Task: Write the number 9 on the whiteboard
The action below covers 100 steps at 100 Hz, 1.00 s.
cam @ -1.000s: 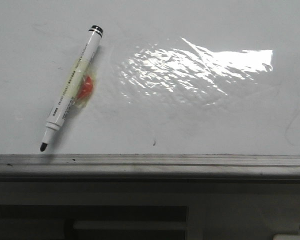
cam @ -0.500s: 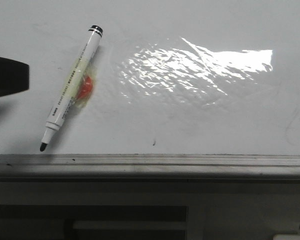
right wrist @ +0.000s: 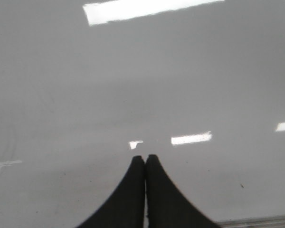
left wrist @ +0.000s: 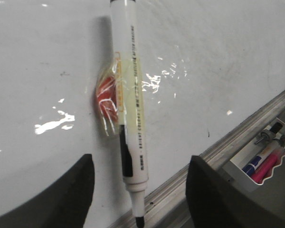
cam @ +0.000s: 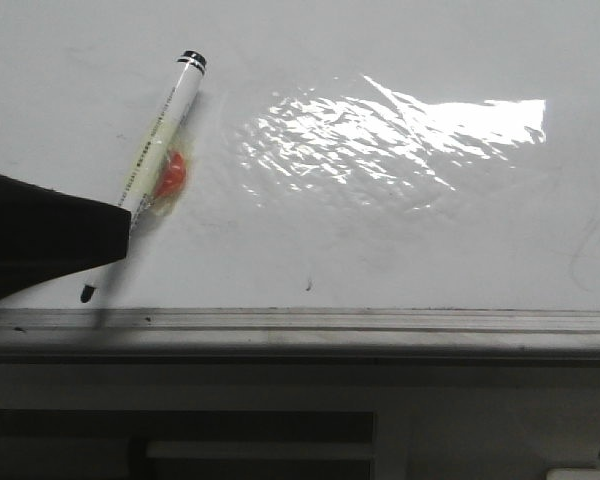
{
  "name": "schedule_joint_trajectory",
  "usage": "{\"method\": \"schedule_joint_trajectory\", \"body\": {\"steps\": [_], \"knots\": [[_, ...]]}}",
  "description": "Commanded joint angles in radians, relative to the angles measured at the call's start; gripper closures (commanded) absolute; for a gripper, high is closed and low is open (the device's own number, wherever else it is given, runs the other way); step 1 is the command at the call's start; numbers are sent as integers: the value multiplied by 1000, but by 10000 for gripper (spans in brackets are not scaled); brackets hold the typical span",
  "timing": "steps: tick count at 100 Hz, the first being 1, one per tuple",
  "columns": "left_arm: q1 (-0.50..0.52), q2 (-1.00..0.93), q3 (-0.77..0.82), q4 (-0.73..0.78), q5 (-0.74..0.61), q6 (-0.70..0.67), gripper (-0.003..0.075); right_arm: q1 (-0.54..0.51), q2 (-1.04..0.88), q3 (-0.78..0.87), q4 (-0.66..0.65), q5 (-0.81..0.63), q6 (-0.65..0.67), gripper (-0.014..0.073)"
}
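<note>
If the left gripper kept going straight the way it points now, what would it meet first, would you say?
Most likely the marker: it lies on the whiteboard between the open jaws of the left gripper, directly ahead. How high the jaws sit above it is unclear.

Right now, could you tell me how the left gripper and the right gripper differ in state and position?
The left gripper is open, its dark fingers spread on either side of the marker; the right gripper is shut, fingers pressed together on nothing. The left gripper hangs over the marker near the whiteboard edge rail, while the right gripper faces only bare board. Both have dark, curved fingers and hold nothing.
</note>
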Motion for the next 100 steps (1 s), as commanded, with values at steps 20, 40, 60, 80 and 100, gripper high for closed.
{"method": "schedule_joint_trajectory", "body": {"steps": [20, 40, 60, 80, 100], "knots": [[-2, 114, -33, -49, -171, -11, 350, 44, 18, -35, -1, -76, -6, 656], [-2, 138, -33, -78, -175, -11, 598, 139, 27, -35, 31, -54, -6, 656], [-2, 138, -33, -78, -175, -11, 741, 302, 39, -40, 42, -28, -6, 656], [-2, 86, -33, 65, -175, -11, 741, 454, 159, -107, 42, 51, -20, 656], [-2, -25, -46, 216, -57, -10, 741, 640, 363, -218, 42, 44, -145, 655]]}}
